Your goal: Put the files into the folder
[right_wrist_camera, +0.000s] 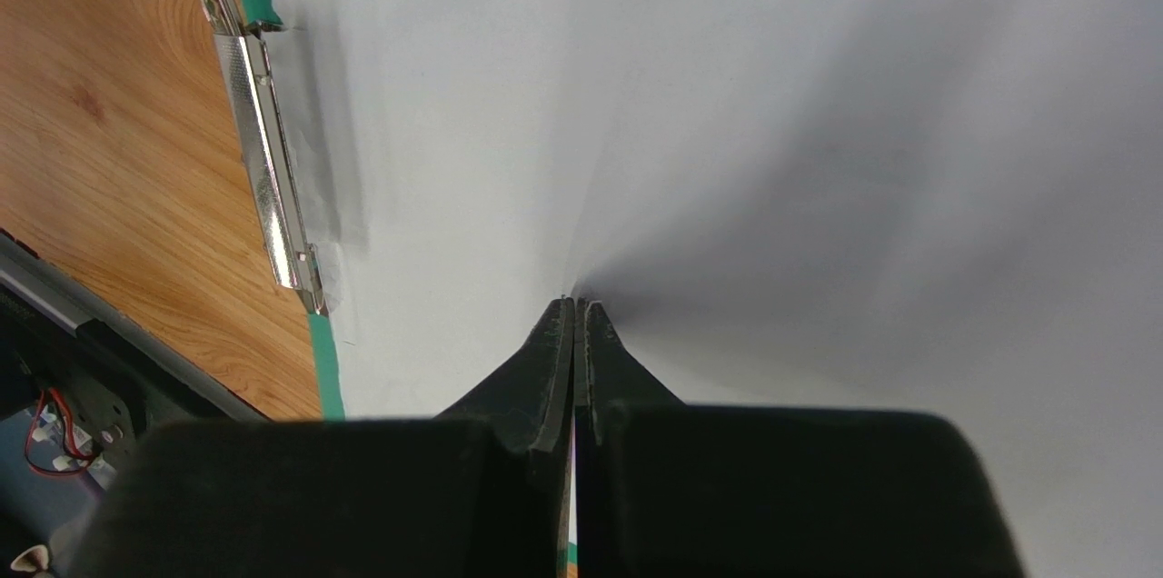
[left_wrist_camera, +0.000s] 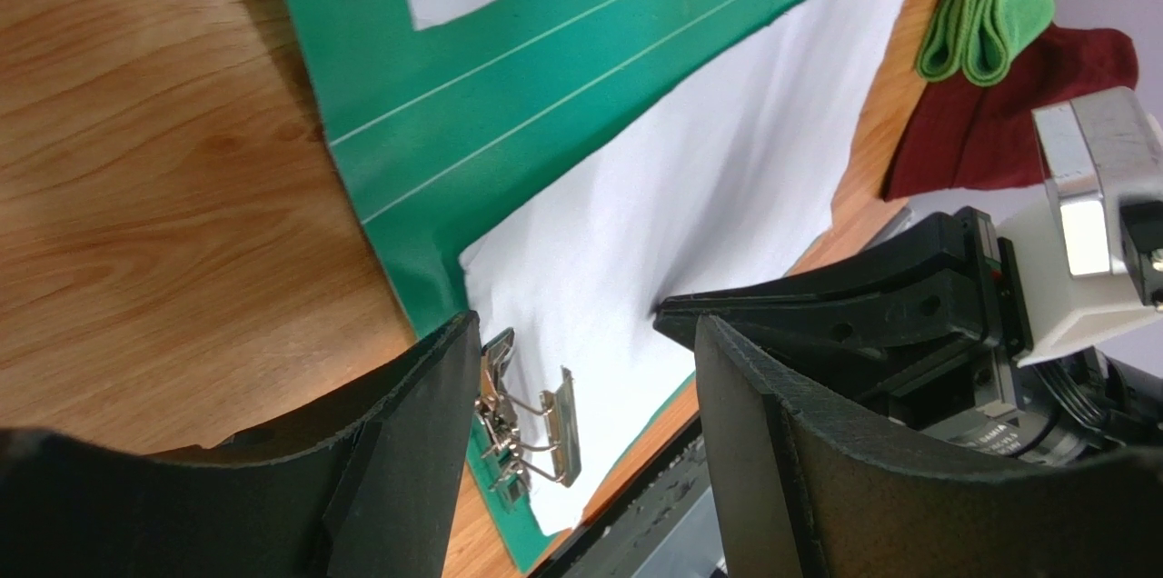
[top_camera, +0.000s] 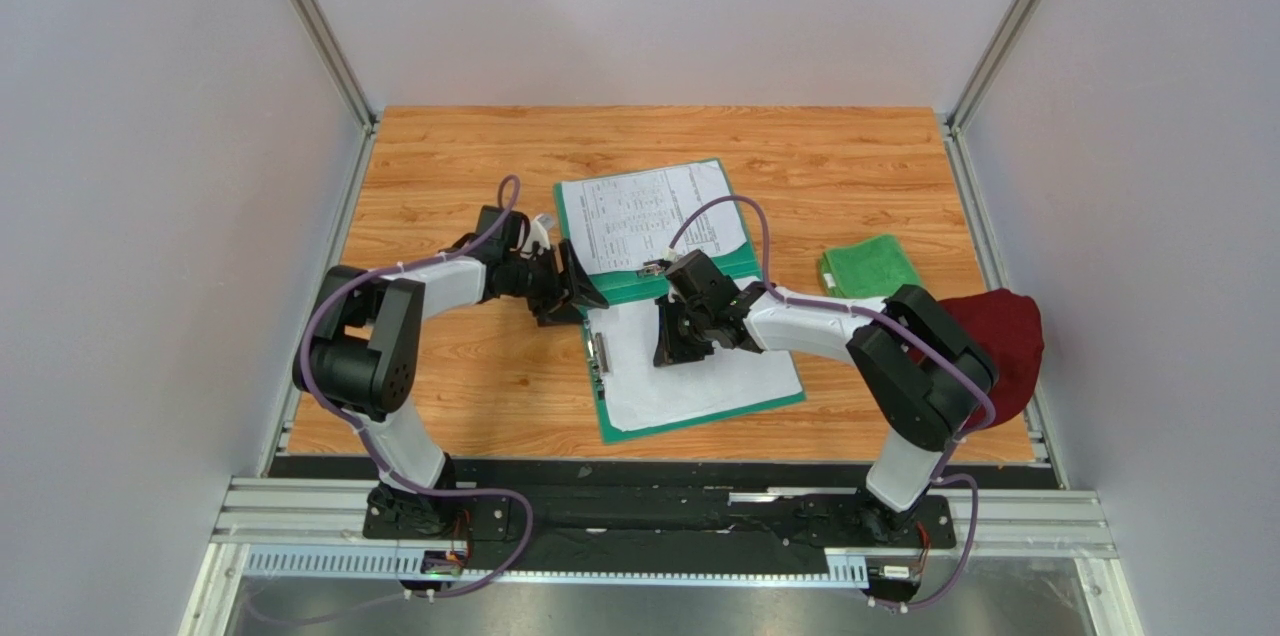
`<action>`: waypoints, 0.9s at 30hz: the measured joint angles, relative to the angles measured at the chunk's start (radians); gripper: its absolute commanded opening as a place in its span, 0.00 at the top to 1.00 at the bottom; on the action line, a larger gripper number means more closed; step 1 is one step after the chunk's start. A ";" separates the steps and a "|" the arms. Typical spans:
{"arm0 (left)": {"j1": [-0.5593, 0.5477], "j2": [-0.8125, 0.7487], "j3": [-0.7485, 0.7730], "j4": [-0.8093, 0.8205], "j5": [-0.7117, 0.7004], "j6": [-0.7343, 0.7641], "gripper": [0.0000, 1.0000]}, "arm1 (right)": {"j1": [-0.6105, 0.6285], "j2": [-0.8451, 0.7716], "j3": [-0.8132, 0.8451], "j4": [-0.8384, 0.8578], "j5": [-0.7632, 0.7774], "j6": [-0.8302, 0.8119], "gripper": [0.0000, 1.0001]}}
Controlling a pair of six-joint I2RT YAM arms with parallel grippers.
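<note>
Teal folder (left_wrist_camera: 546,87) lies open, blank sheet (right_wrist_camera: 819,128) inside under the clenched right gripper (right_wrist_camera: 573,312), printed sheet (top_camera: 649,224) beyond its jaws. Left gripper (left_wrist_camera: 584,327) is released and empty, with the clip (left_wrist_camera: 526,421) near its jaws. Clipping and closing look left to do.

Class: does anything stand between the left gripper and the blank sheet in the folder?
Nothing covers the sheet; it shows between the open fingers of the left gripper. A metal clip lies at its edge there, and the shut right gripper presses on the sheet.
</note>
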 measured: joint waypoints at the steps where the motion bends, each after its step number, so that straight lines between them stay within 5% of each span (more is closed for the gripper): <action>1: -0.002 0.000 0.000 0.010 0.009 -0.005 0.32 | 0.000 0.000 0.000 0.000 0.000 0.000 1.00; 14: -0.009 -0.033 -0.096 0.130 0.099 -0.096 0.33 | 0.000 0.000 -0.005 0.011 -0.010 0.001 1.00; 27: -0.100 -0.354 -0.293 0.214 0.140 -0.203 0.27 | 0.000 0.019 -0.005 0.060 -0.038 0.032 1.00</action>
